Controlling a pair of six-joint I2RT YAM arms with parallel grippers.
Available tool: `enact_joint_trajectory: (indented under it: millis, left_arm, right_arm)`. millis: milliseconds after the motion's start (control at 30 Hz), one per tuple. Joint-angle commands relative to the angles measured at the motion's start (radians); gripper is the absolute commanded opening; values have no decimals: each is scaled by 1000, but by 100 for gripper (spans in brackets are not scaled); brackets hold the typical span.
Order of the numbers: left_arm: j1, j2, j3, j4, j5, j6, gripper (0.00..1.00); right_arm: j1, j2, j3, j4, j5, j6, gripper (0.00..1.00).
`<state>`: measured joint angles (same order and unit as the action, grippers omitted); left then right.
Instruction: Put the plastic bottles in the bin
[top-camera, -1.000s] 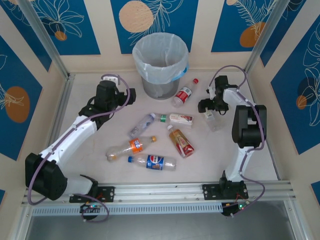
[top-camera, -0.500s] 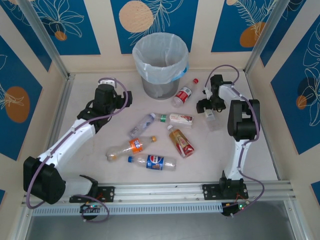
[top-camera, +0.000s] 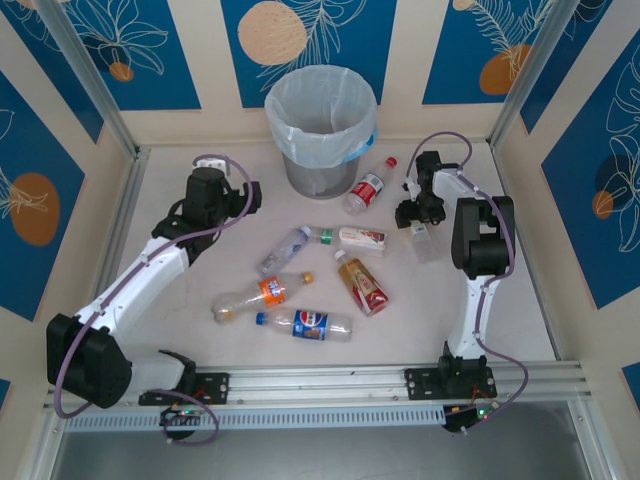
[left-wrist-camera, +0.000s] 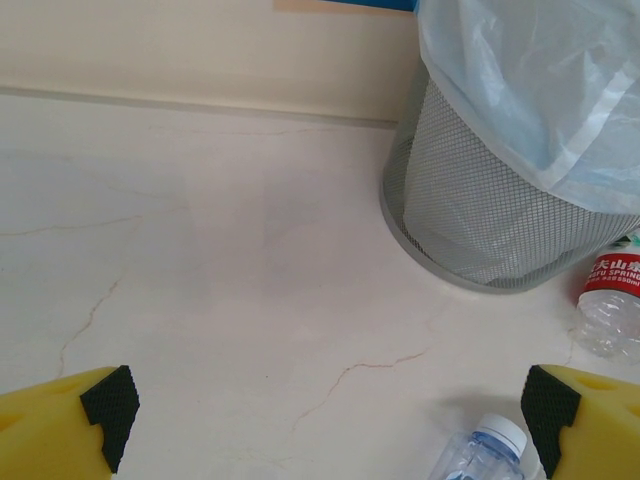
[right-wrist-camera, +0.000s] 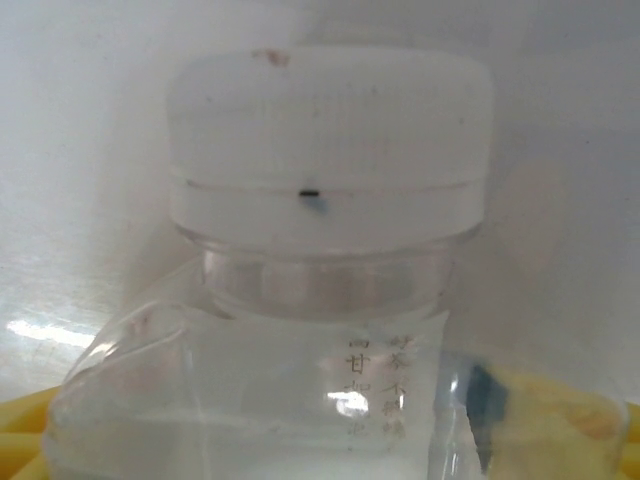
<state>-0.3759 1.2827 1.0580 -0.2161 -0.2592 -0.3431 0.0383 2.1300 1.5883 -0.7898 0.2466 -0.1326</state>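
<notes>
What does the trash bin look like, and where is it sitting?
The bin is a round wastebasket of dark grey, metal-looking mesh, wider at the top than at its base. A thin, see-through white plastic bag lines it and folds out over the rim. It stands upright on the table's far side, close to the back wall. A red-labelled bottle lies right beside its base; whether they touch is unclear.

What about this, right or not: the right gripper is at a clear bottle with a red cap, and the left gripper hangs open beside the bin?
Not red: the right wrist view shows a white cap. The right gripper is at that clear bottle, and the left gripper hangs open beside the bin.
</notes>
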Motion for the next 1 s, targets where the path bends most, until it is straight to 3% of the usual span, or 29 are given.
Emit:
enact_joint_trajectory:
  millis: [0,267,567,733,967]
  left_arm:
    - [18,-8,-9,-17,0,-28,99]
    - [43,-19,-8,-18,5,-59,100]
    - [59,-35,-25,-41,44,-48,99]
    - [131,-56,-66,42,277,-121,99]
    - [160,-46,-60,-3,212,-152,99]
  right_arm:
    - [6,-6,15,-32,17,-2,72]
    - [5,-65,3,-9,41,41,59]
    - [6,-145,-41,41,71,115,56]
    - [8,-222,-95,115,76,147,55]
    - [21,-336,-146,216,37,191,51]
